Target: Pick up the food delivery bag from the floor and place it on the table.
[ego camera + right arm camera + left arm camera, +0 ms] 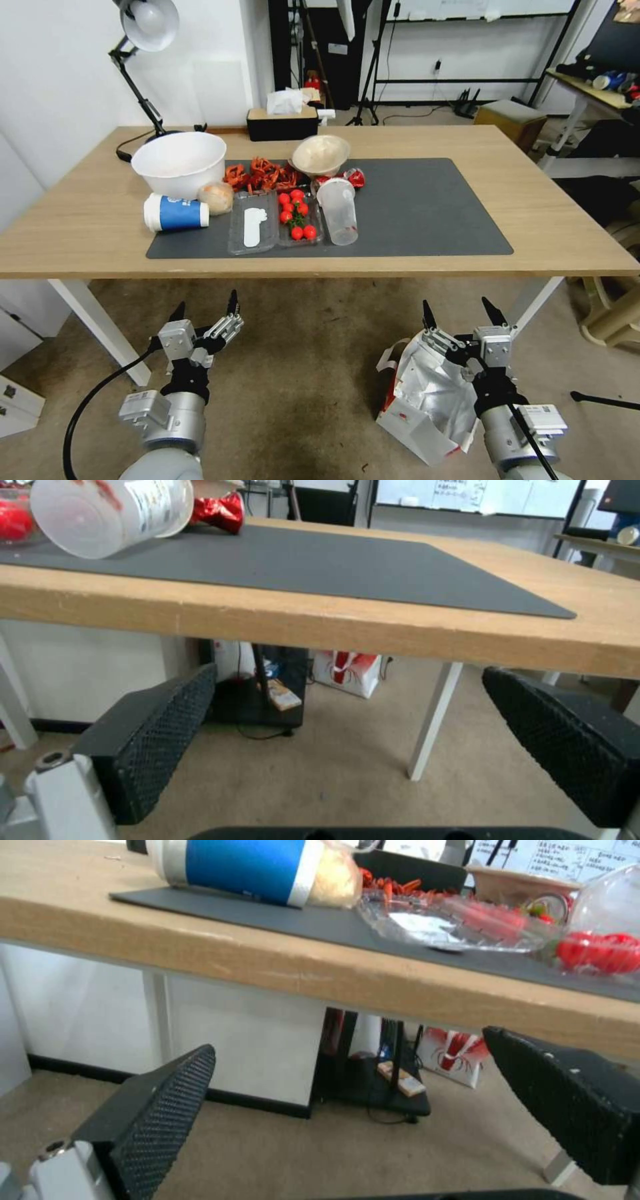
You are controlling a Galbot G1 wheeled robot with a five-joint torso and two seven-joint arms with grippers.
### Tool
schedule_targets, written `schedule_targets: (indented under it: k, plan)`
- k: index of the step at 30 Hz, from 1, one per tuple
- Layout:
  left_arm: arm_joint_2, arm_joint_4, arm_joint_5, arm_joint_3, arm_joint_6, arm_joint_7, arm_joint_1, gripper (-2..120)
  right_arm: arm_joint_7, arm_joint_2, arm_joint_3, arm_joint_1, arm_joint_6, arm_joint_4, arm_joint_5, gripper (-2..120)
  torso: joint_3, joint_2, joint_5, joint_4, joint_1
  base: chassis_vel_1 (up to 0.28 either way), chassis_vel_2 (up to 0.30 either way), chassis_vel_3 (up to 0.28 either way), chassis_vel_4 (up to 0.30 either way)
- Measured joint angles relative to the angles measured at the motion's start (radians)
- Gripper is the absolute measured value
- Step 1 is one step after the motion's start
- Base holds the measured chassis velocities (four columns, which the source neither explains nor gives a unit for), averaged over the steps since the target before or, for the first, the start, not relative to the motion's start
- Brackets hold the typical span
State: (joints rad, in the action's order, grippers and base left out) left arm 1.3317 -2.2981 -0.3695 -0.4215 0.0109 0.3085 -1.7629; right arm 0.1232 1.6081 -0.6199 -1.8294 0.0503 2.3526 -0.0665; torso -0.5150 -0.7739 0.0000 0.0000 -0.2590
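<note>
The food delivery bag (427,393) sits on the floor (300,373) at the lower right, white with a red side, its mouth gaping onto silver foil lining. My right gripper (457,305) hangs open just above the bag's far rim, nothing between its fingers, level with the underside of the table (533,220). In its wrist view the right gripper (347,730) faces the table's front edge (333,625). To the left, my left gripper (205,303) is open over bare carpet and also faces the table edge (267,970), as the left gripper (360,1090) in its own view.
A white bowl (179,160), a blue cup (175,213), clear trays with tomatoes (297,213) and a tipped plastic cup (339,212) crowd the left half of the dark mat (433,207). White table legs (100,327) flank the carpet. A red-and-white bag (350,672) stands under the table's far side.
</note>
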Motion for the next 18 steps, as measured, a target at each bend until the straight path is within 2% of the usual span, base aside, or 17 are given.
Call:
schedule_targets:
  k: [18]
  plan:
    - [-0.004, 0.012, -0.012, -0.001, -0.002, 0.000, 0.013, 100, 0.004, 0.000, -0.003, 0.014, 0.007, -0.017, -0.004, 100, 0.045, 0.076, 0.0000, 0.0000, 0.031, 0.000, 0.000, 0.000, 0.000]
